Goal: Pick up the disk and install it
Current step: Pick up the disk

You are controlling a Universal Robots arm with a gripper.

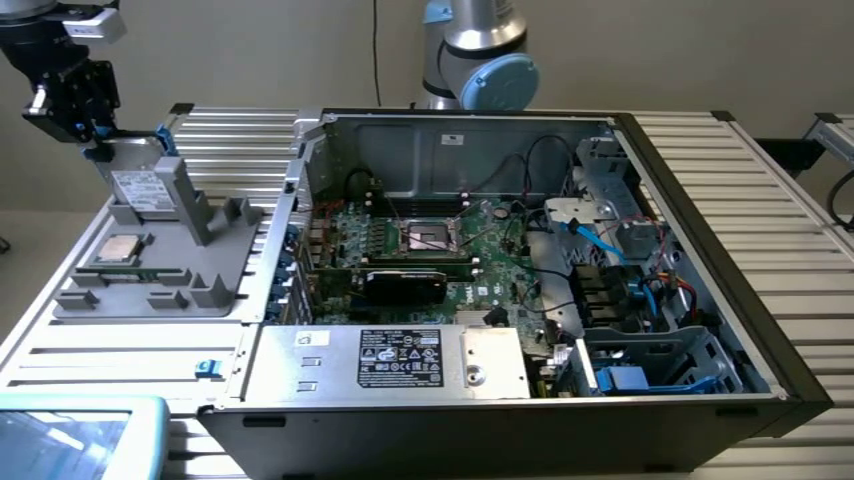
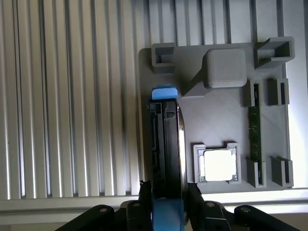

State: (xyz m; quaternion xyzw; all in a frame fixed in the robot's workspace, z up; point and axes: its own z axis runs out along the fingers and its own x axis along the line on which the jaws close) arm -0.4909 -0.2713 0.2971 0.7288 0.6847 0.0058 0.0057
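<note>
well, upper left in the exterior view, the disk [image 1: 140, 190] stands upright in a grey holder [image 1: 200, 262]; open fingers [image 2: 145, 195] straddle its top edge, bases cut off, contact hard to make out.

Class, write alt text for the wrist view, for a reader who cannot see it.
Seen from above, a disk stands on edge in a grey holder, with the fingers either side of its blue-capped end. A square silver chip sits beside it.
</note>
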